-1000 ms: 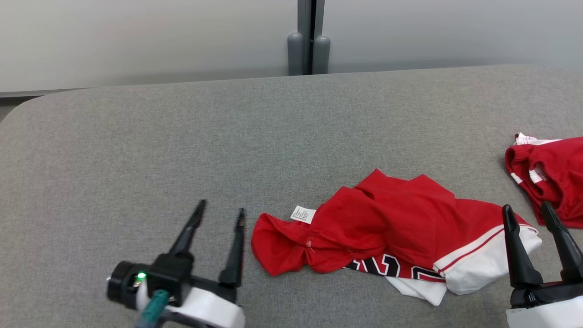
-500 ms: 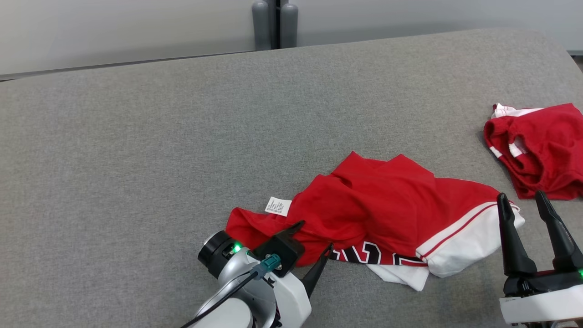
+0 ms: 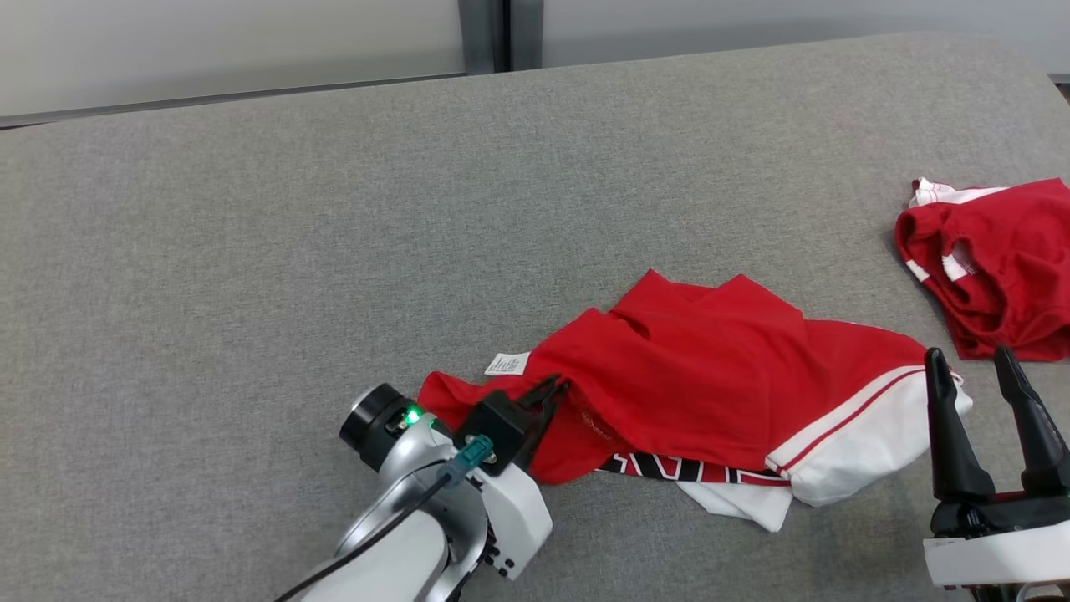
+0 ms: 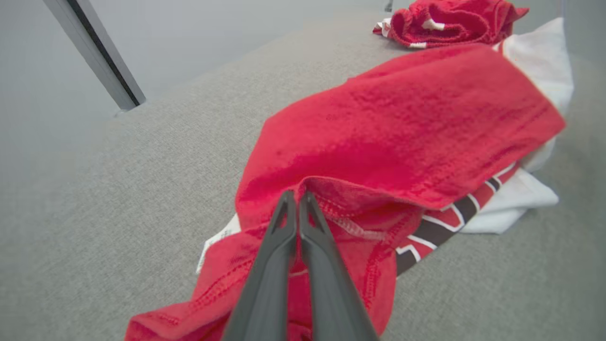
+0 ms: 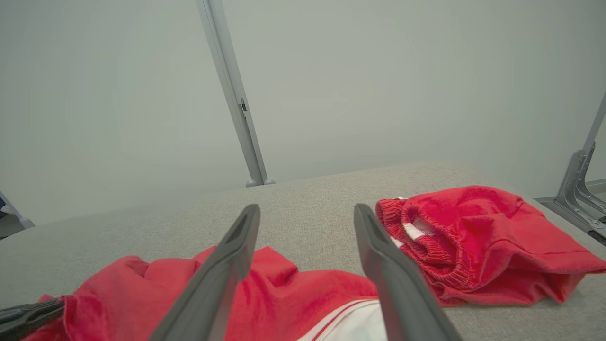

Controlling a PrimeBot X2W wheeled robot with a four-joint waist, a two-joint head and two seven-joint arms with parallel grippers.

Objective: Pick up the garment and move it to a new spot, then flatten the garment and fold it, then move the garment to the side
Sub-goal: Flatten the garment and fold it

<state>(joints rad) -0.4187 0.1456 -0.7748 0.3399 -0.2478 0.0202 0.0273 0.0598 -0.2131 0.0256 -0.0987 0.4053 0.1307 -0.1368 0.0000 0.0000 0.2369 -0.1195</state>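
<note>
Head view: red garment (image 3: 710,376) crumpled on the gray table (image 3: 251,251), left gripper (image 3: 553,390) clamped on its left fold. Left wrist view: fingers (image 4: 274,255) together on red cloth. Right wrist view: right gripper (image 5: 307,208) spread wide, near the garment's white end.

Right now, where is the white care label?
Head view, centre: the white care label sits against the crumpled red garment, just beyond the left end effector.

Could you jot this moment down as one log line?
left gripper: shut on garment | right gripper: open, holding nothing | garment: crumpled on table
</note>
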